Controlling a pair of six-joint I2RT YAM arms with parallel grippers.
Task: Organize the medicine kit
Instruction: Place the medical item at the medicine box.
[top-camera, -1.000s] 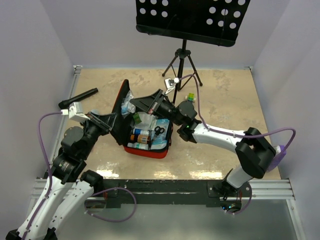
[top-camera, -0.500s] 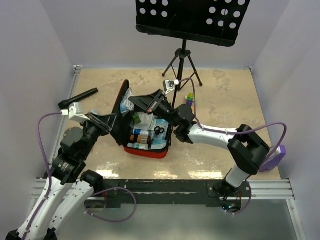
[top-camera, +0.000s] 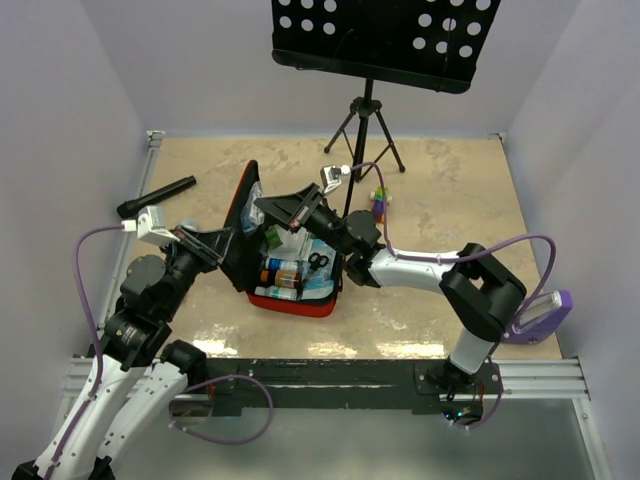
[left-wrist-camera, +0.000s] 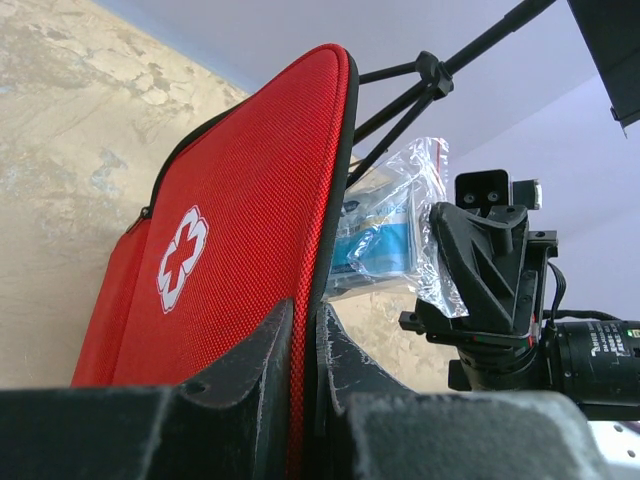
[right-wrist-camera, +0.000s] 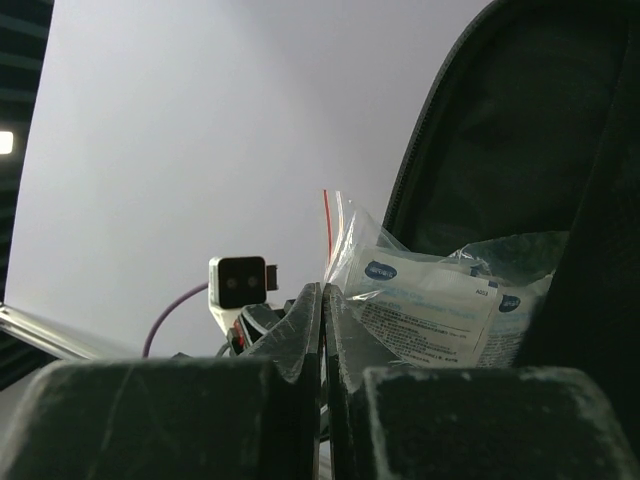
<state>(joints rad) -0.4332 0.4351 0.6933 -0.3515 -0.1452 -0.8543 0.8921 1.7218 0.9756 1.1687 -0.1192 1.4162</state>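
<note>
So the medicine kit (top-camera: 300, 303) sits open about mid-surface (top-camera: 450, 190), base flat and the lid (left-wrist-camera: 230, 250) standing up on the left side. The base has small bottles (top-camera: 283, 268) and black-handled scissors (top-camera: 318, 262) in it.

The left hand (left-wrist-camera: 305, 315) is pressed together on the lid's edge, propping it upright, and it hasn't budged over the last second. What did change is the right hand (top-camera: 268, 207). It has slid further left over the open kit, toward the lid's black inner face, with its elbow swinging in behind it. Its fingers are squeezed shut on the edge of a clear zip bag (left-wrist-camera: 395, 215) with white packets inside. The kit itself hasn't shifted.

My read is the bag is getting tucked into the lid side, so this is mid-sorting and nowhere near zipping up.

Writing-wise there's not much. There's a white cross (left-wrist-camera: 181, 258) on the red lid, plus a blue oval logo and some fine print on the packets, all too small to read.

Further out, a black flashlight (top-camera: 158, 196) lies well apart to the left and a music stand (top-camera: 372, 40) stands at the back.
</note>
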